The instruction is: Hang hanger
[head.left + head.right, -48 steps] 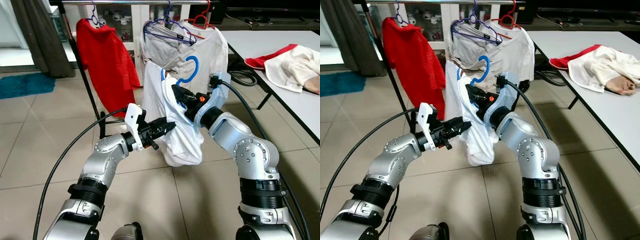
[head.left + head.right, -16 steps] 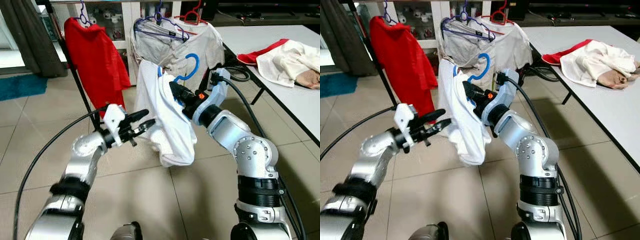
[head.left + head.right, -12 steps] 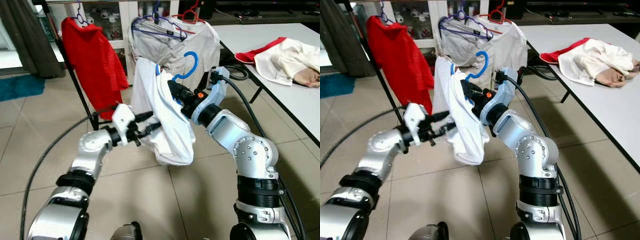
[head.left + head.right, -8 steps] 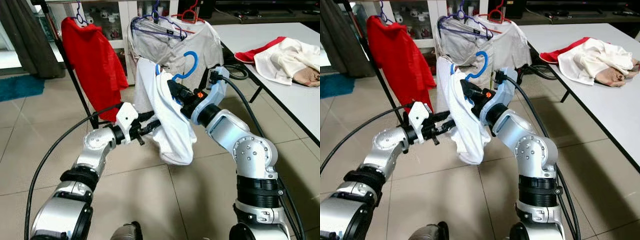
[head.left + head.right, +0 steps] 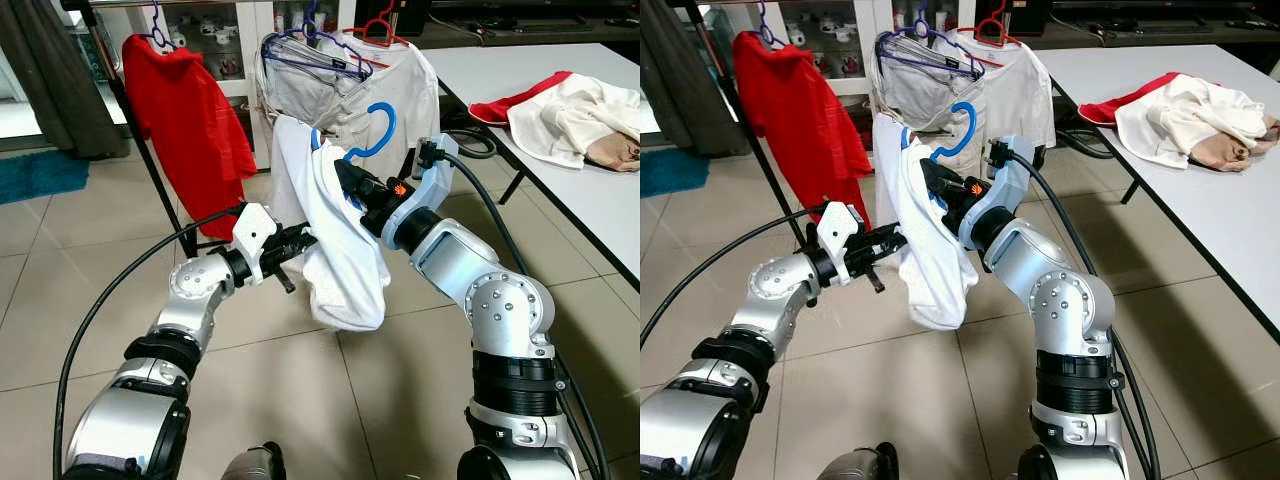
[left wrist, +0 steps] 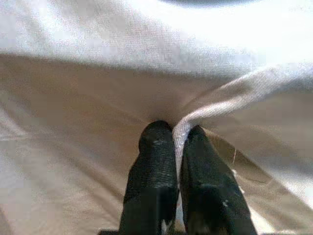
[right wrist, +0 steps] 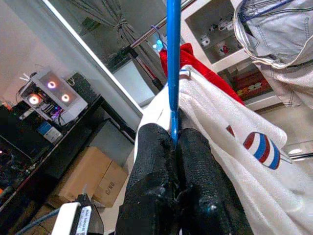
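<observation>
The blue hanger (image 5: 374, 133) is clamped in the right gripper (image 5: 345, 178) and its white shirt (image 5: 335, 250) pinched by the left gripper (image 5: 305, 238), but the rail (image 5: 200, 3) is not yet reached.

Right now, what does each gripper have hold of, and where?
The right gripper clamps the blue hanger at its neck. The left gripper pinches a fold of the white shirt hanging from it.

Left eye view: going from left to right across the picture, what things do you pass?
Red shirt → left gripper → white shirt → right gripper → blue hanger → table → pile of clothes.
</observation>
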Controlling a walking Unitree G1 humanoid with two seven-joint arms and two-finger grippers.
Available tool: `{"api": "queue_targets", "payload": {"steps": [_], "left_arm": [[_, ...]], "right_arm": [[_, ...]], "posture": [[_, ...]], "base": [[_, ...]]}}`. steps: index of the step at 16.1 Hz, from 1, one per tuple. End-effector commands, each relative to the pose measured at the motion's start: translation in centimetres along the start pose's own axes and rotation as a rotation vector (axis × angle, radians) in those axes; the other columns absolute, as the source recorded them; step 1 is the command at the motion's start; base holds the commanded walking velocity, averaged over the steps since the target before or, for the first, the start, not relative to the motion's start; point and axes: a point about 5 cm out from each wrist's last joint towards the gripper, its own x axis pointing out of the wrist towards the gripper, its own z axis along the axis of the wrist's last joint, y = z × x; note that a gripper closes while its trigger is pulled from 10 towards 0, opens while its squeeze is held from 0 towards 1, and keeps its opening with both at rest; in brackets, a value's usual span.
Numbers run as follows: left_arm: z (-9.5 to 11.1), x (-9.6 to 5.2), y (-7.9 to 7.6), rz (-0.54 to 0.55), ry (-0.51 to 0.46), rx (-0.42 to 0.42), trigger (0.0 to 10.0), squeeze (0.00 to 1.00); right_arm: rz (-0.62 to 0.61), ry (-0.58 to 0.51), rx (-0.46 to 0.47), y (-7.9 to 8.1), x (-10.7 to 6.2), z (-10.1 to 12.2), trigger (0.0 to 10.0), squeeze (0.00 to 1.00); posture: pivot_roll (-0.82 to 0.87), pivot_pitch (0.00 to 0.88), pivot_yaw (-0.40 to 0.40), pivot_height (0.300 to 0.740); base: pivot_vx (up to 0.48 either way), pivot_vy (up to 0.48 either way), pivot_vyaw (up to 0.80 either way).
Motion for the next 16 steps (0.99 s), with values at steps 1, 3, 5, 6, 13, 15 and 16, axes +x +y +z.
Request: {"api": "queue_targets", "payload": {"steps": [1,3,5,6,13,15,16], "left_arm": [[0.2,0.1,0.1,-0.002,-0.012,0.005,0.0,0.00],[0.2,0.1,0.1,-0.001,-0.012,0.005,0.0,0.00],[0.1,0.0,0.0,-0.011,-0.016,0.007,0.0,0.00],[0.1,-0.2,-0.6,-0.049,-0.036,0.014,0.0,0.00],[-1.1,-2.2,-3.6,-0.057,-0.108,0.020,0.0,0.00],[-1.2,-2.6,-4.3,-0.064,-0.096,0.020,0.0,0.00],[-1.3,-2.6,-4.5,-0.069,-0.094,0.022,0.0,0.00]], "right_arm": [[0.037,-0.043,-0.018,1.0,0.1,1.0,10.0,0.00],[0.037,-0.042,-0.018,1.0,0.0,1.0,10.0,0.00],[0.032,-0.043,-0.019,0.9,0.0,1.0,10.0,0.00],[0.015,-0.052,-0.018,0.7,0.1,1.0,10.0,0.00],[-0.148,-0.152,-0.028,-1.4,1.6,2.2,10.0,0.00],[-0.223,-0.179,-0.100,-1.9,2.5,2.9,10.0,0.00],[-0.250,-0.190,-0.117,-2.1,2.7,3.1,10.0,0.00]], "posture": [[-0.08,0.062,0.036,0.740],[-0.08,0.061,0.037,0.740],[-0.08,0.057,0.041,0.740],[-0.08,0.051,0.045,0.740],[-0.04,0.054,0.011,0.740],[-0.03,0.061,0.000,0.740],[-0.03,0.061,0.000,0.740]], "base": [[0.000,0.000,0.00],[0.000,0.000,0.00],[0.000,0.000,0.00],[0.000,0.000,0.00],[0.000,0.000,0.00],[0.000,0.000,0.00],[0.000,0.000,0.00]]}}
